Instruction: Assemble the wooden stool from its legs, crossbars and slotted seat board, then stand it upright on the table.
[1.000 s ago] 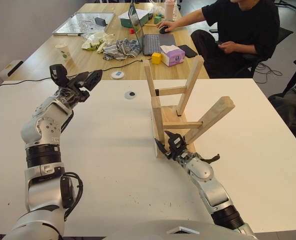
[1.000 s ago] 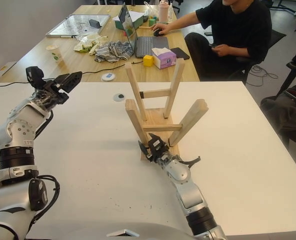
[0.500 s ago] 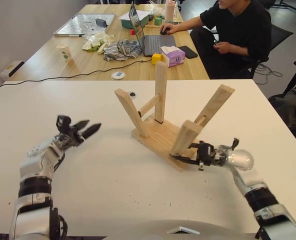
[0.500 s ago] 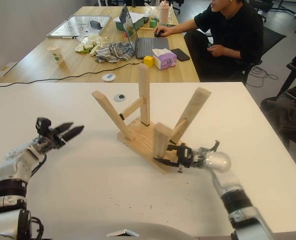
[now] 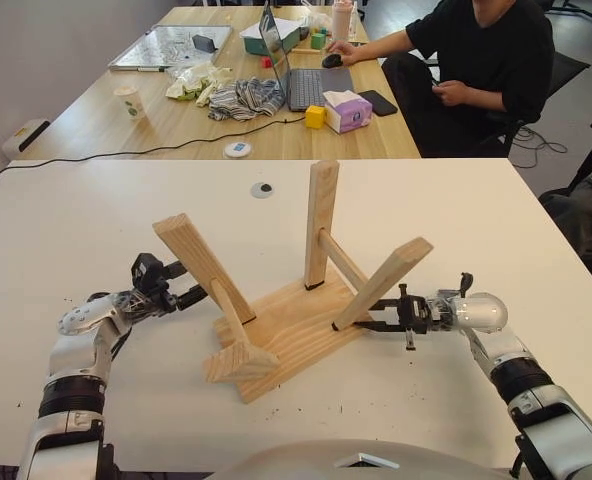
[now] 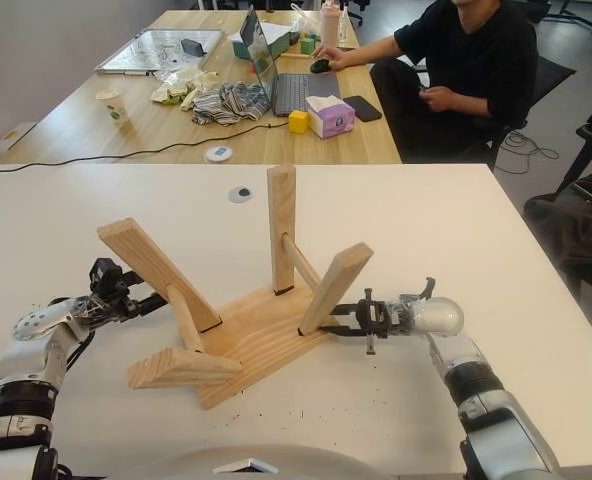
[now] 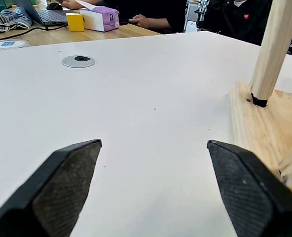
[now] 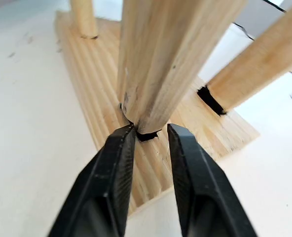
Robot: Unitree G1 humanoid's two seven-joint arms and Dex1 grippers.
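One leg [image 5: 381, 285] meets the right pincer [image 5: 356, 325] at its base (grip unclear).

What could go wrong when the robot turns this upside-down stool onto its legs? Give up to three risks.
1. The right gripper pinches the slanted leg only at its base; that small hold might slip or pry the leg from the seat board.
2. The upright leg and the slanted one stand at different angles, so joints may be loose and drop out when turned.
3. The left gripper is open beside the outer leg, so that side seems unsupported.
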